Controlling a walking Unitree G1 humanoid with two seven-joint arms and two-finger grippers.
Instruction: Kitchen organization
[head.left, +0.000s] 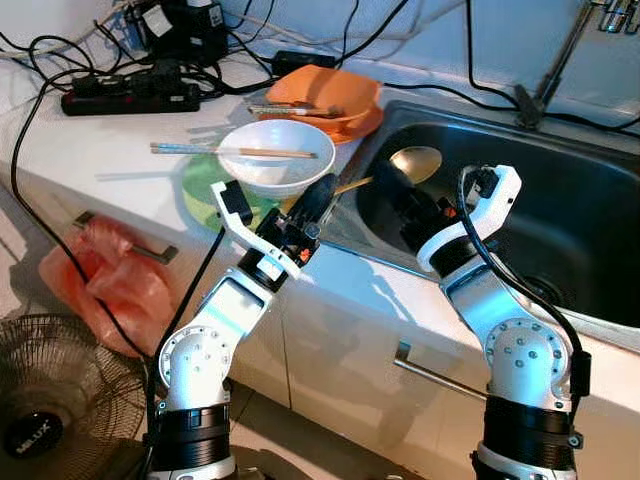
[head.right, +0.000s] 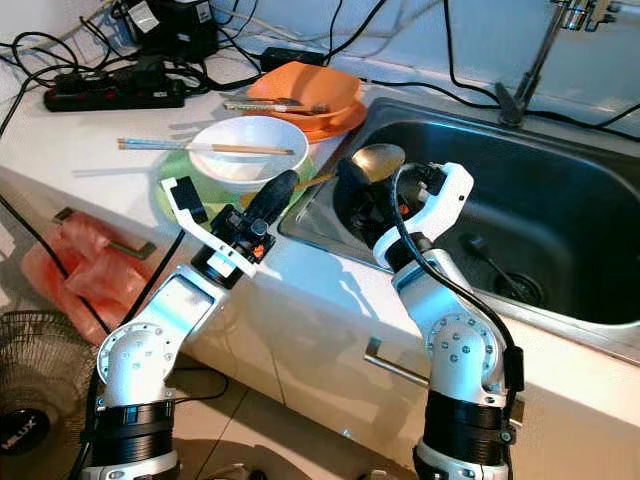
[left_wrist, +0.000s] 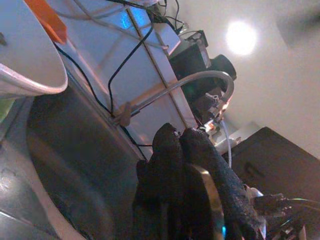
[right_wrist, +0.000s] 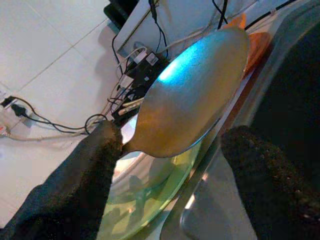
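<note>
Two grippers are shown at the sink's (head.left: 600, 330) left rim. The ladle (head.left: 415, 162), handle pinched by the left gripper (head.left: 318, 195), is held bowl-first over the basin, its long axis crossing the rim. The bowl is flanked by the spread fingers (right_wrist: 85, 185) of the right gripper (head.left: 392, 185).

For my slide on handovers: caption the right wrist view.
Open right pincer brackets a golden spoon above the sink.

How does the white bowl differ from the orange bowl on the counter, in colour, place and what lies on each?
The white bowl is white and sits on a green plate near the counter's front edge; the orange bowl is orange and sits farther back, beside the sink. Chopsticks lean over the white bowl's rim and stick out well past it; the utensils on the orange bowl look shorter. Both stand upright with utensils resting on them.
</note>
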